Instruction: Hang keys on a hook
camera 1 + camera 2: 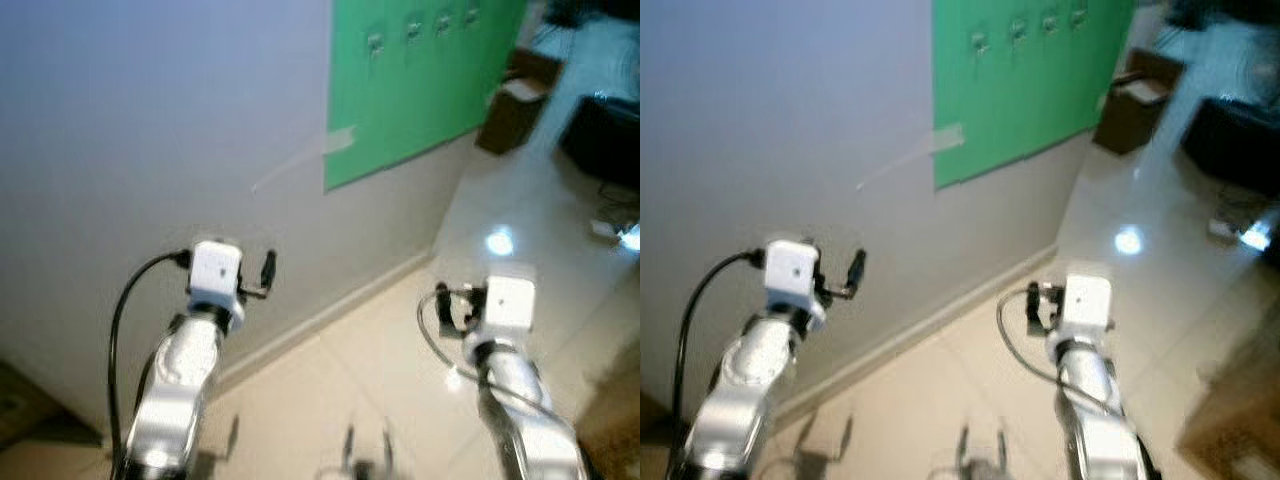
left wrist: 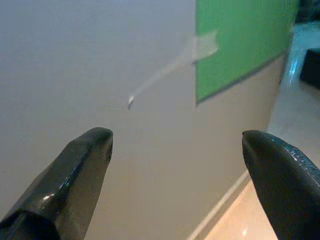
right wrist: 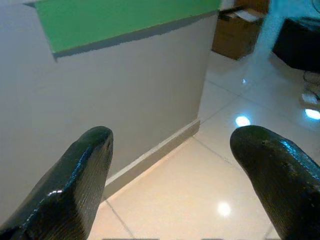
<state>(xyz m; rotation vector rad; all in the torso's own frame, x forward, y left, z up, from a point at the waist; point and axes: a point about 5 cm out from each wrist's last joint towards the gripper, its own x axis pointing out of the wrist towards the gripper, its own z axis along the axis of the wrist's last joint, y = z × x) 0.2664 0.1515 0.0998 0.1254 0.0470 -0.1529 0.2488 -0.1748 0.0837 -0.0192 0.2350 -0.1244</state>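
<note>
Both hands, left hand and right hand, are spread apart, empty, facing the wall. Four hooks sit on the green board. Keys are probably light and slippery; take the ring.

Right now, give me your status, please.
Left tool open, right tool open, both empty. Hooks on green board ahead. Keys unseen.
</note>
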